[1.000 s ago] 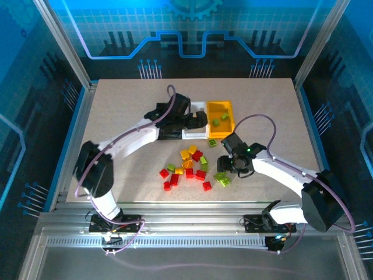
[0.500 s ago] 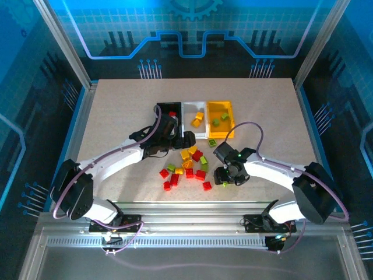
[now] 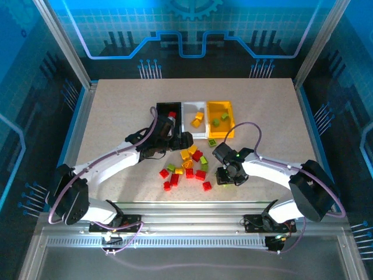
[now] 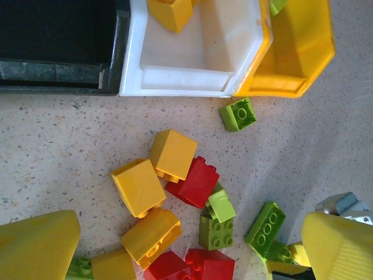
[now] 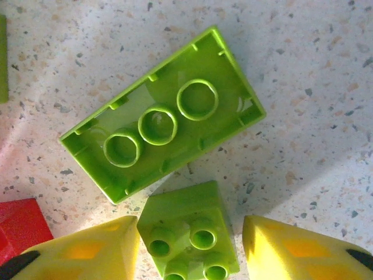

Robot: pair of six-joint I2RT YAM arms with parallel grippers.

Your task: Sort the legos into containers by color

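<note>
Red, yellow and lime green legos (image 3: 187, 166) lie in a loose pile in front of three containers: black (image 3: 161, 109), white (image 3: 187, 111) and yellow-orange (image 3: 228, 111). My left gripper (image 3: 185, 142) (image 4: 186, 251) hangs wide open above the pile, over a yellow brick (image 4: 138, 186) and a red brick (image 4: 195, 182). My right gripper (image 3: 224, 177) (image 5: 189, 233) is down at the table around a small green brick (image 5: 189, 236). Its left finger (image 5: 87, 251) touches the brick, while the right finger (image 5: 303, 251) stands a little apart.
A long green brick (image 5: 160, 116) lies upside down just beyond the small one. A lone green brick (image 4: 238, 114) sits in front of the yellow-orange bin. The black bin holds a red brick (image 3: 172, 114), the white one yellow bricks (image 3: 198, 118), the yellow-orange one green bricks (image 3: 220, 119).
My left arm has drawn back from over the bins to above the pile. My right gripper has come down onto the green bricks and its jaws have narrowed round the small one.
</note>
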